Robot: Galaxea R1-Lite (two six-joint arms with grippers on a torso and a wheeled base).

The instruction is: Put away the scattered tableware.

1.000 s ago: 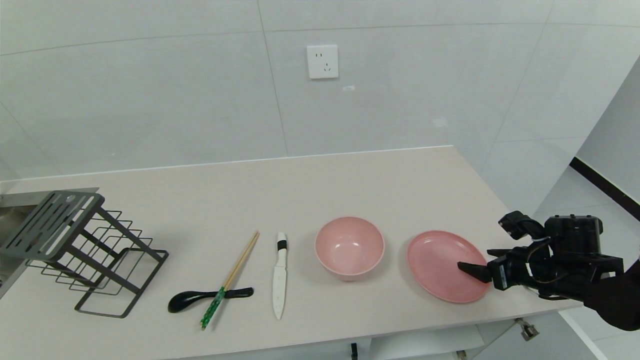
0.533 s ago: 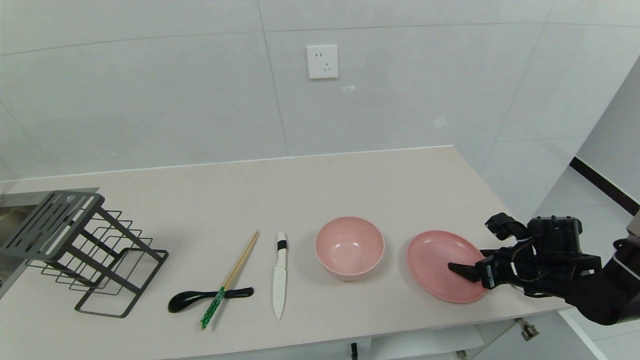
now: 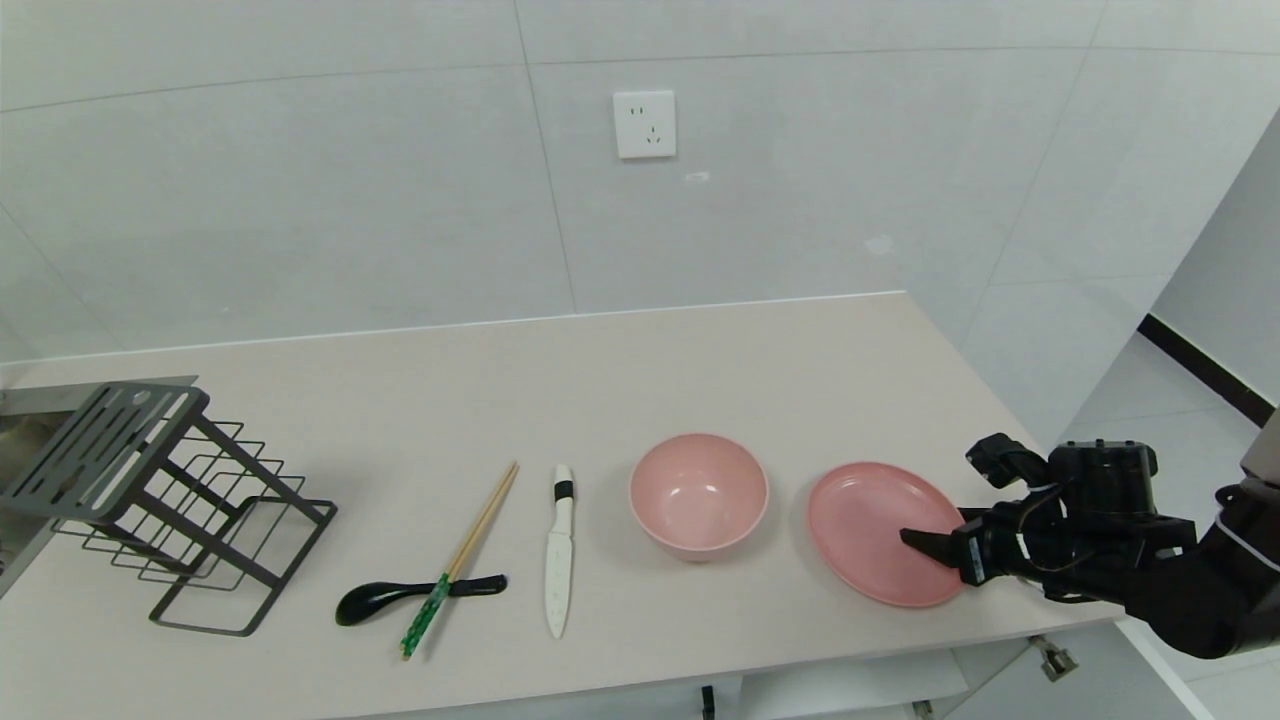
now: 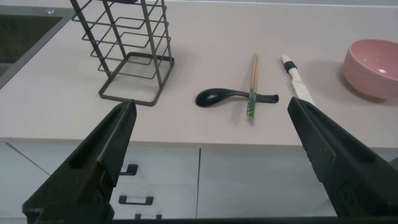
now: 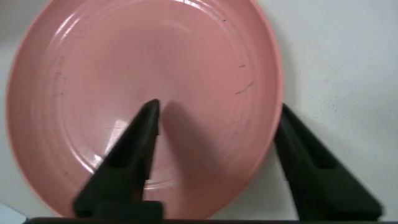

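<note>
Right gripper [image 5: 217, 107] spread: one finger [image 5: 124, 162] over the well of the pink plate [image 3: 860, 515], the other outside its right rim. Plate flat near the right end of the counter [image 3: 760, 370], just beside the bowl [image 3: 698, 492]. Likely light, stiff, slick plastic; pinch the thin rim, or it may skid. Left gripper [image 4: 210, 107] spread, off the front edge. Counter pale, smooth; tiled wall [image 3: 300, 200]; rack [image 3: 160, 480] far left.

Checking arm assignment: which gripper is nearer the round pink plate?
Right. The right gripper straddles the pink plate at its rim, open; the left gripper hangs far off, in front of the counter.
</note>
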